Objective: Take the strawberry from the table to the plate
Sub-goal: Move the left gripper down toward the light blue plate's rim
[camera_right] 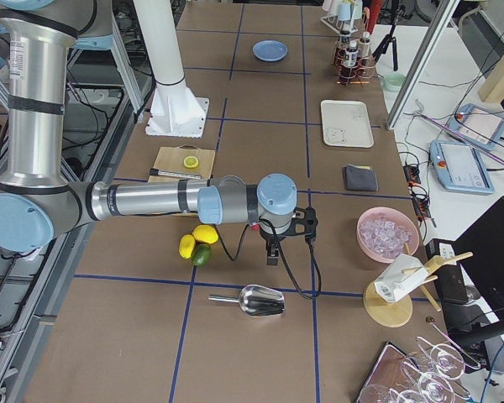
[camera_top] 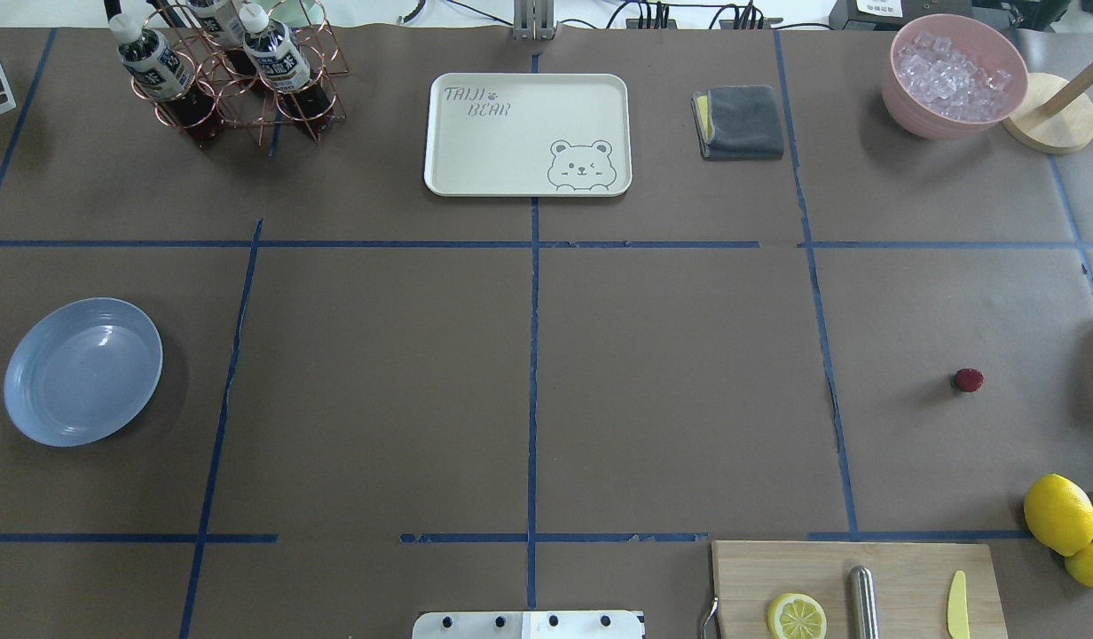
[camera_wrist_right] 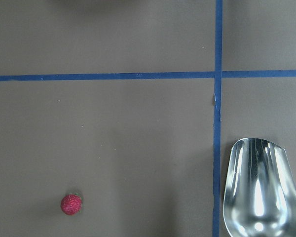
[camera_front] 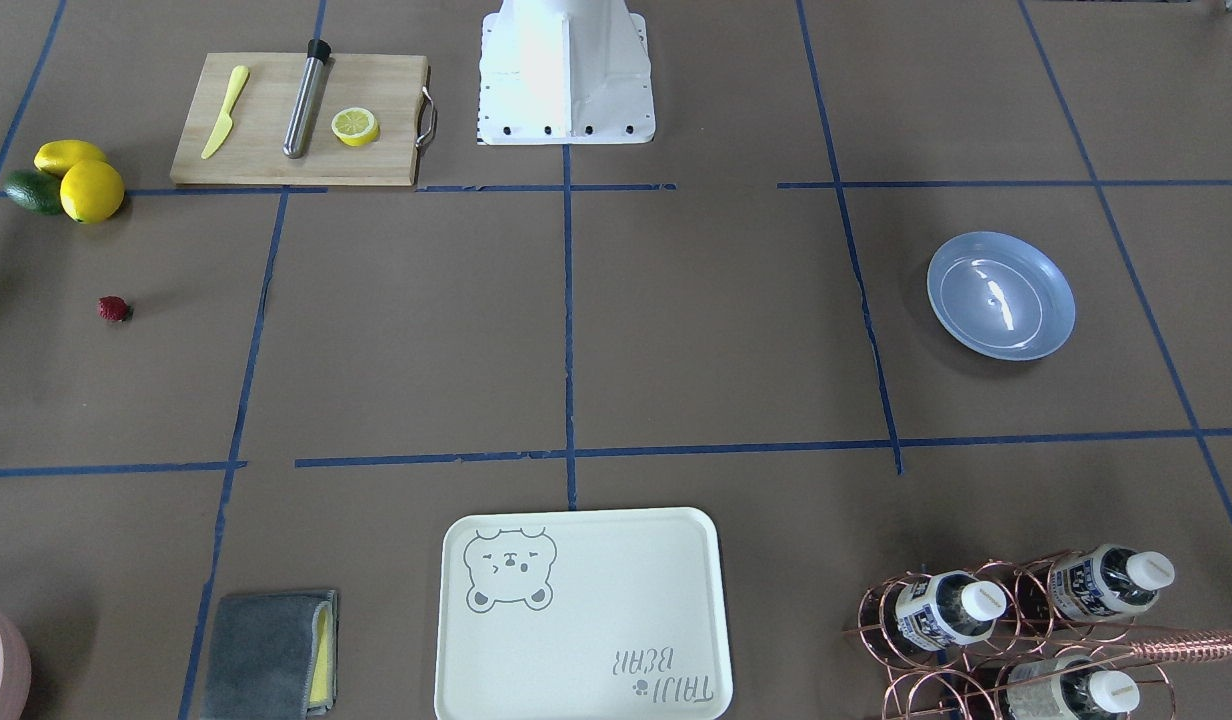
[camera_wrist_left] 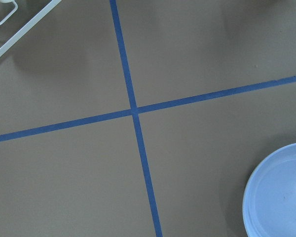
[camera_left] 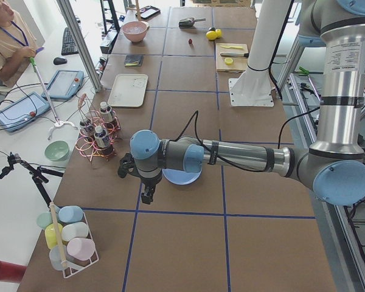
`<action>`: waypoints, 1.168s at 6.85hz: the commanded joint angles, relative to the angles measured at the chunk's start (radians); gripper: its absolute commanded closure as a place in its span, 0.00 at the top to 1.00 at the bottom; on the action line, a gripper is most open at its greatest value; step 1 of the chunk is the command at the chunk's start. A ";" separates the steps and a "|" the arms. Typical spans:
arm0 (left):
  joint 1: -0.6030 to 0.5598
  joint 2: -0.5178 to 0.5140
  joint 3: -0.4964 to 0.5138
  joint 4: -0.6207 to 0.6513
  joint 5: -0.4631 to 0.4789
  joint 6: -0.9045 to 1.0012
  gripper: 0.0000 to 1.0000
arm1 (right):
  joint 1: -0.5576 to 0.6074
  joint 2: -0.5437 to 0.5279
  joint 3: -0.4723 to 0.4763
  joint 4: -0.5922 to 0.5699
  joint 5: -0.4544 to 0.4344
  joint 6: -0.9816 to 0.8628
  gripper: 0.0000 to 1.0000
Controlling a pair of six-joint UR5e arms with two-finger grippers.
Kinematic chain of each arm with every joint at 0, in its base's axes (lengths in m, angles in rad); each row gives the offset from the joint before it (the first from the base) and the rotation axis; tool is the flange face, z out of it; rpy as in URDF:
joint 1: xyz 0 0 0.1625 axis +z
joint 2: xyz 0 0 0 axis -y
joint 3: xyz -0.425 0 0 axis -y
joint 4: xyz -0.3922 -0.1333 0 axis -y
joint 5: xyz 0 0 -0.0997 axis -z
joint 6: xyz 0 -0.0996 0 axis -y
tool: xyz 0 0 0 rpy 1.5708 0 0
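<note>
The strawberry point(camera_front: 114, 309) point(camera_top: 968, 381) lies alone on the table point(camera_front: 676, 330), a small dark-red berry, low left in the right wrist view point(camera_wrist_right: 71, 204). The pale-blue plate point(camera_front: 1001, 295) point(camera_top: 82, 371) sits empty at the opposite end, its edge at the lower right of the left wrist view point(camera_wrist_left: 281, 197). My left gripper point(camera_left: 147, 193) hangs beside the plate point(camera_left: 181, 178), just past its outer side. My right gripper point(camera_right: 271, 253) hovers above the strawberry's area. Each shows only in a side view, and both are open.
A wooden cutting board point(camera_front: 301, 120) carries a lemon half, a yellow knife and a metal rod. Two lemons point(camera_front: 91, 190) and an avocado lie near the strawberry. A metal scoop point(camera_wrist_right: 259, 190), a bear tray point(camera_top: 529, 133), a grey cloth point(camera_top: 740, 122), a bottle rack point(camera_top: 227, 71) and an ice bowl point(camera_top: 953, 75) stand around.
</note>
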 commanded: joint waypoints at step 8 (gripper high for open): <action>0.407 -0.016 0.190 -0.473 -0.002 -0.205 1.00 | -0.005 -0.003 -0.029 0.063 0.035 -0.009 1.00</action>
